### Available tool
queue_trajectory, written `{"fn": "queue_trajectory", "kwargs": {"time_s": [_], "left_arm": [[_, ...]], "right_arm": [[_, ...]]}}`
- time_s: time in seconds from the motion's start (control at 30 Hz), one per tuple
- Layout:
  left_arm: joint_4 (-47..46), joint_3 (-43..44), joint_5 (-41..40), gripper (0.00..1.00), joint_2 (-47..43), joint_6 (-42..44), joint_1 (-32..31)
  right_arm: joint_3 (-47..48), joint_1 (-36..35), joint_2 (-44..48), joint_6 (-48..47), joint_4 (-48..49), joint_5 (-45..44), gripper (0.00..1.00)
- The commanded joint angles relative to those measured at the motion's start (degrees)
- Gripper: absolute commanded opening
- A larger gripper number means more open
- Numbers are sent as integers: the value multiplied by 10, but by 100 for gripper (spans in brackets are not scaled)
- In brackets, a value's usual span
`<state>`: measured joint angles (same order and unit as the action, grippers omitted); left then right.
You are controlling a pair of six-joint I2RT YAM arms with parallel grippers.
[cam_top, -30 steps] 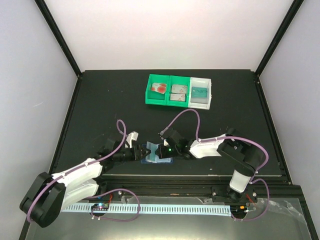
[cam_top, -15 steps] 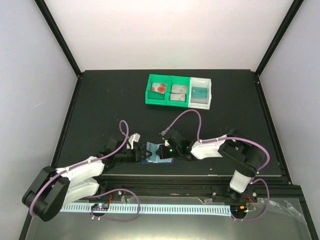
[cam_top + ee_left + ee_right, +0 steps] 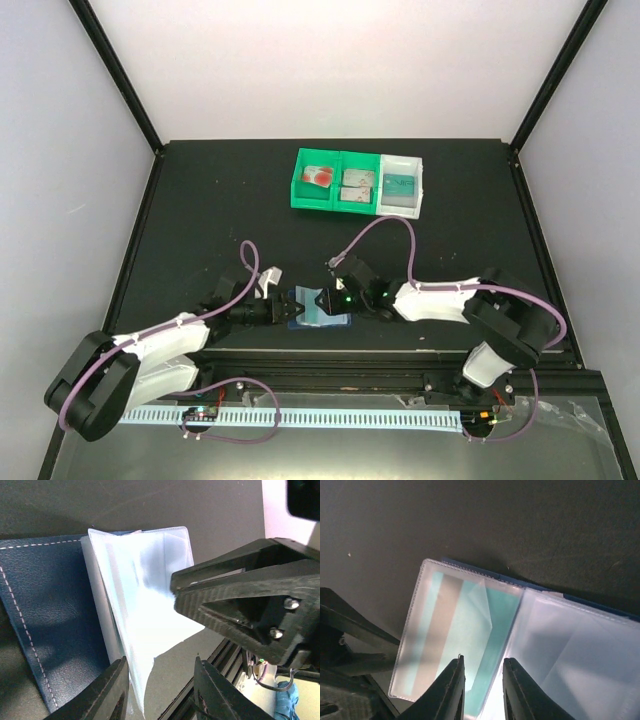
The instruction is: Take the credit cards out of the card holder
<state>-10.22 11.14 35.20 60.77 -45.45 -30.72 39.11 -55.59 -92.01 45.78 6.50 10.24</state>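
Note:
The card holder (image 3: 328, 318) lies open near the table's front edge, between my two grippers. In the left wrist view its navy cover (image 3: 45, 620) lies flat and a clear pocket leaf (image 3: 145, 605) stands up from it. My left gripper (image 3: 162, 685) is open, and the leaf's lower edge rests by its left finger (image 3: 112, 692). In the right wrist view, a teal credit card (image 3: 485, 625) sits inside a clear pocket. My right gripper (image 3: 482, 682) hangs just over that pocket, jaws a little apart. In the top view, the left gripper (image 3: 288, 307) and right gripper (image 3: 318, 300) nearly meet.
At the back, a green tray (image 3: 299, 190) holds a white card with red circles (image 3: 318, 177) and a greyish card (image 3: 356, 186). Beside it, a white tray (image 3: 421, 180) holds a teal card (image 3: 399, 185). The table's front rail (image 3: 380, 352) runs just in front of the holder.
My right gripper has gone from shut to slightly open, and the right arm's elbow has swung to the right. The left gripper has stayed beside the holder.

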Motion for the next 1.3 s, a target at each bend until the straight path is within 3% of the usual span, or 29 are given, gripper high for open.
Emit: {"fn": "queue_trajectory", "kwargs": {"time_s": [0.0,0.37,0.83,1.27], "left_arm": [[-22,24,8,39,14,-3,-7],[-24,38,3,39,10,-13,-31],[-24,59,-11,42,17,-23,-63],[-81,89,-11,44,93,-40,-119]], "right_arm": [[2,-1,38,-27,-48,-55,24],[-24,10,69,-39,-99,-105,29],[-47,9,61,-32,-67,-88,21],[-60,9,85,-29,-65,-97,20]]}}
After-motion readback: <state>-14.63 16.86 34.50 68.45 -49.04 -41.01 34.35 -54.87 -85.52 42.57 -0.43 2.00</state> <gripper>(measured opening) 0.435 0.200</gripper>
